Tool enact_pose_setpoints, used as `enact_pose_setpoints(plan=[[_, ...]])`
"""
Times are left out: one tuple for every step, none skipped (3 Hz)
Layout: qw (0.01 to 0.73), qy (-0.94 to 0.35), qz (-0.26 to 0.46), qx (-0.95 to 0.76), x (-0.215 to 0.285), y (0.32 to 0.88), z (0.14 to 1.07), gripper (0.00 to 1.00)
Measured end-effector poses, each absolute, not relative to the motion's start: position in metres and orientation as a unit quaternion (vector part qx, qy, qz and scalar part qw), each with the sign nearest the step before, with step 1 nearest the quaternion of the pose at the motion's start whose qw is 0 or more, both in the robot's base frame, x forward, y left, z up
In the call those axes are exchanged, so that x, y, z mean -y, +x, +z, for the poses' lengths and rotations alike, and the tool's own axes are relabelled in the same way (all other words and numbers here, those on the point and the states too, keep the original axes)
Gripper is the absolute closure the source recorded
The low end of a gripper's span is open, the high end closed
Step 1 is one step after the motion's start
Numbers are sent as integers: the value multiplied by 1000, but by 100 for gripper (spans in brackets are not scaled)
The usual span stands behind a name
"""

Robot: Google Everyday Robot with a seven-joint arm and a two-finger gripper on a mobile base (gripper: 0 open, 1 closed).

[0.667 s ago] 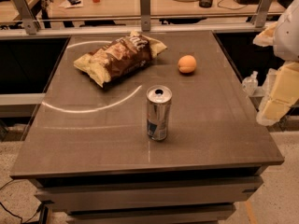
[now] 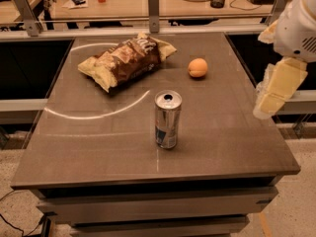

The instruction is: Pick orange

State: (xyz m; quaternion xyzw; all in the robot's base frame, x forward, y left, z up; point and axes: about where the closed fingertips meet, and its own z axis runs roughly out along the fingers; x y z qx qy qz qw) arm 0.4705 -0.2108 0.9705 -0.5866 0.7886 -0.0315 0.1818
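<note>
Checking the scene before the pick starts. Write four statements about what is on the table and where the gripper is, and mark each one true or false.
1. The orange lies on the table, to the right of the chip bag. True.
2. The can lies on its side. False: it stands upright, nearer the front edge.
3. The gripper holds the orange. False: it hangs by the table's right edge, apart from the orange.
4. The can touches neither the orange nor the chip bag. True.

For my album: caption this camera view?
Gripper hangs beside the table; orange sits untouched beyond an upright can, near a chip bag.
</note>
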Motion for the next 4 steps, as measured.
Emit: enact_pose_setpoints(plan=[[214,-561,-13,-799,204,514,964,0],[251,-533,16,-808,194,552,964,0],[279,-499,65,-818,189,585,955,0],[295,-495,109,-810,180,617,930,0]])
